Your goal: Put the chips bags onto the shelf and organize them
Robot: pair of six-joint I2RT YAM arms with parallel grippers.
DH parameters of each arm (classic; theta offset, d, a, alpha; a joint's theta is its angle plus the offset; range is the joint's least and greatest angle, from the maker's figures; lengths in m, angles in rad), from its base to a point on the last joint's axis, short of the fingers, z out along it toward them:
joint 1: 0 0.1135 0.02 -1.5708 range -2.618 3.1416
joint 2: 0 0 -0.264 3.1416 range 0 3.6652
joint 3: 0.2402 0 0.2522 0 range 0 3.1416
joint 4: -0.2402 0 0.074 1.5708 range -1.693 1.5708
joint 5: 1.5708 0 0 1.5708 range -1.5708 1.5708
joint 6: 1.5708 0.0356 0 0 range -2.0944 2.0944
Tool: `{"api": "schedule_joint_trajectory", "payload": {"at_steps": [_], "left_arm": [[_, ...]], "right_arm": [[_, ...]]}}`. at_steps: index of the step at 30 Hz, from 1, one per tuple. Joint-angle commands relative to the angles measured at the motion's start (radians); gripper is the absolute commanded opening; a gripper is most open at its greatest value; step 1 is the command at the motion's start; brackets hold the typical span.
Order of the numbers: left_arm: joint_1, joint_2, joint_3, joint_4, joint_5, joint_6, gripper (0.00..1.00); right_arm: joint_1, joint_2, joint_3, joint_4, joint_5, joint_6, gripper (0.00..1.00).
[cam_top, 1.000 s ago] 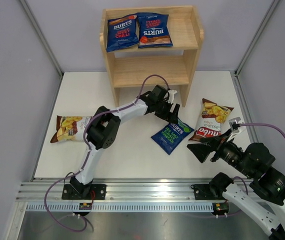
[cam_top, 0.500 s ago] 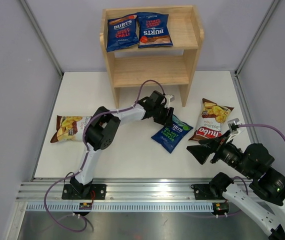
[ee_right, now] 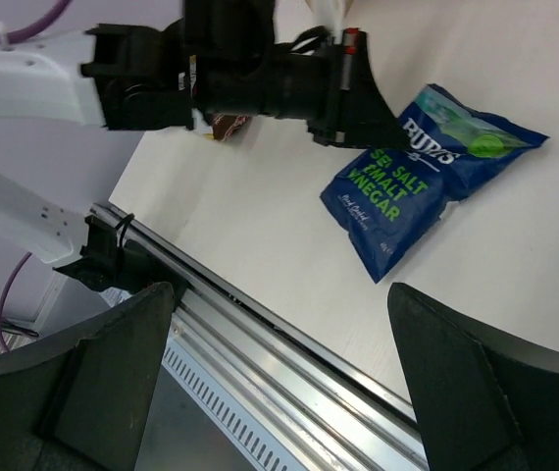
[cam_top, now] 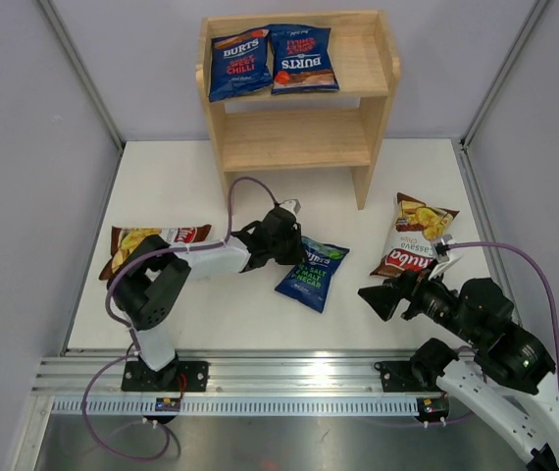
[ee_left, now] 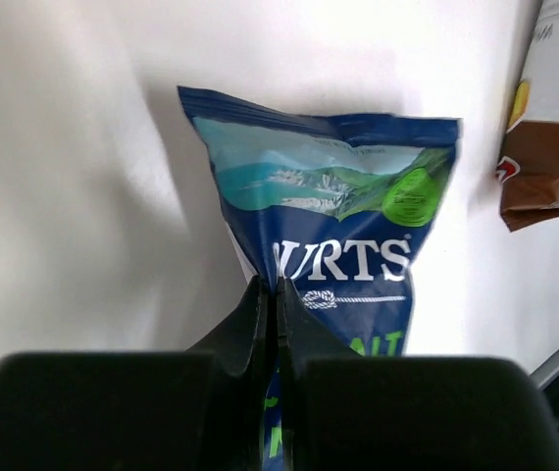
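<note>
Two red-lettered BURTS bags lie on the top tier of the shelf, upper centre of the overhead view. Mid-frame, the left pincer is clenched on the green-lettered BURTS bag, which lies on the white surface. Left wrist view: fingers pressed together on that bag's edge, lower centre. Right wrist view: right pincer released, the bag at upper right

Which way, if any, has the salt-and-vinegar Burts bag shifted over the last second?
Yes: the bag, pinched by the left gripper, slid left, away from the right leg of the shelf.
</note>
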Motion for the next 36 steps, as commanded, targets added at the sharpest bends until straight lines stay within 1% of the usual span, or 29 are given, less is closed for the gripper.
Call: {"api": "schedule_joint_trajectory", "payload": {"at_steps": [1, 2, 4, 5, 6, 7, 8, 10, 11, 12, 14, 15, 16, 17, 18, 20, 21, 23, 24, 26, 27, 30, 36], "left_arm": [[-0.046, -0.206, -0.105, 0.133, -0.216, -0.172, 0.00], [-0.058, -0.243, -0.157, 0.139, -0.275, -0.190, 0.00], [-0.096, -0.329, -0.211, 0.148, -0.345, -0.248, 0.00], [-0.112, -0.416, -0.234, 0.148, -0.378, -0.264, 0.00], [-0.129, -0.454, -0.275, 0.142, -0.456, -0.297, 0.00], [-0.155, -0.494, -0.292, 0.143, -0.489, -0.311, 0.00], [-0.169, -0.584, -0.314, 0.144, -0.547, -0.328, 0.00], [-0.214, -0.674, -0.370, 0.150, -0.613, -0.377, 0.00], [-0.233, -0.753, -0.387, 0.154, -0.676, -0.391, 0.00], [-0.251, -0.799, -0.401, 0.157, -0.708, -0.420, 0.00], [-0.304, -0.873, -0.441, 0.176, -0.791, -0.443, 0.00], [-0.317, -0.945, -0.453, 0.206, -0.813, -0.453, 0.00], [-0.353, -0.973, -0.466, 0.219, -0.839, -0.460, 0.00], [-0.370, -1.004, -0.472, 0.235, -0.894, -0.463, 0.00], [-0.386, -1.045, -0.475, 0.274, -0.922, -0.465, 0.00], [-0.428, -1.079, -0.480, 0.320, -0.995, -0.464, 0.00], [-0.446, -1.102, -0.481, 0.370, -1.017, -0.465, 0.00], [-0.460, -1.114, -0.481, 0.422, -1.066, -0.468, 0.00], [-0.466, -1.116, -0.475, 0.464, -1.080, -0.471, 0.00], [-0.469, -1.107, -0.454, 0.492, -1.119, -0.473, 0.00], [-0.471, -1.104, -0.447, 0.504, -1.129, -0.502, 0.00], [-0.471, -1.073, -0.430, 0.562, -1.156, -0.532, 0.00], [-0.474, -1.012, -0.423, 0.686, -1.124, -0.631, 0.00]], "right_arm": [[-0.005, 0.014, -0.042, 0.079, 0.048, 0.028, 0.99], [-0.003, 0.015, -0.056, 0.089, 0.057, 0.037, 0.99], [-0.005, 0.018, -0.102, 0.121, 0.080, 0.077, 0.99], [-0.003, 0.018, -0.121, 0.138, 0.080, 0.091, 0.99], [-0.005, 0.017, -0.138, 0.158, 0.102, 0.121, 1.00], [-0.005, 0.015, -0.173, 0.199, 0.105, 0.137, 0.99], [-0.005, 0.012, -0.190, 0.222, 0.100, 0.152, 0.99], [-0.005, 0.003, -0.239, 0.292, 0.091, 0.190, 0.99], [-0.005, 0.000, -0.259, 0.326, 0.079, 0.201, 0.99], [-0.005, -0.002, -0.279, 0.368, 0.048, 0.226, 0.99], [-0.005, 0.003, -0.343, 0.515, -0.044, 0.244, 0.99], [-0.003, 0.006, -0.365, 0.577, -0.076, 0.270, 0.99], [-0.003, 0.021, -0.395, 0.675, -0.128, 0.282, 0.99], [-0.005, 0.033, -0.405, 0.713, -0.147, 0.295, 0.99], [-0.005, 0.049, -0.424, 0.827, -0.167, 0.324, 0.99], [-0.003, 0.109, -0.445, 0.938, -0.228, 0.368, 0.98], [-0.003, 0.160, -0.457, 1.051, -0.275, 0.379, 0.97], [-0.005, 0.207, -0.463, 1.144, -0.308, 0.410, 0.95], [-0.002, 0.227, -0.477, 1.246, -0.329, 0.421, 0.95], [0.001, 0.271, -0.491, 1.337, -0.329, 0.444, 0.94], [0.005, 0.284, -0.500, 1.418, -0.326, 0.445, 0.94], [0.026, 0.330, -0.480, 1.510, -0.320, 0.419, 0.94], [0.069, 0.434, -0.383, 1.502, -0.218, 0.303, 0.93]]}}
